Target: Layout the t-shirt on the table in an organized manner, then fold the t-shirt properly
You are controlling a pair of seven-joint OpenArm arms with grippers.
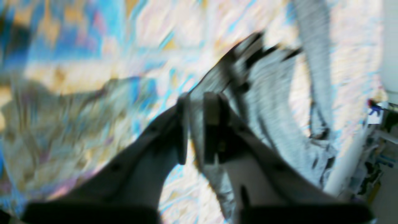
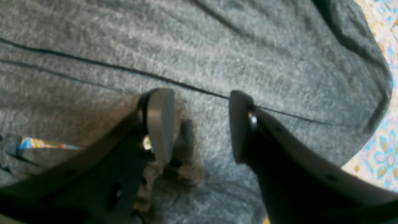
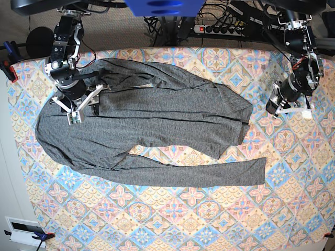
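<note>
1. While spread over the table (image 3: 293, 209), lies mostly flat and wrinkled: dark heather-grey t-shirt (image 3: 157, 120), with a long band of its fabric stretched along its near edge.
2. Above the t-shirt's far end, on the base view's left: right gripper (image 3: 78, 107), pointing down at the fabric.
3. Seen from the right wrist, stands with jaws well apart, the right gripper (image 2: 200, 124) well above the t-shirt (image 2: 217, 46), a dark seam line running behind both fingertips; nothing pinched between them.
4. Beside the t-shirt's rounded edge in that view: a strip of the tile-patterned table (image 2: 385, 155).
5. Apart from the t-shirt's other end, on the base view's right: left gripper (image 3: 290, 107), over bare patterned cloth.
6. In the badly blurred left wrist view, shows jaws drawn near together on the left gripper (image 1: 196, 124), with grey t-shirt (image 1: 273, 102) fabric appearing in the narrow gap and beyond it, the table (image 1: 77, 37) behind.
7. That fabric is not gripped, only seen past the fingers
</note>
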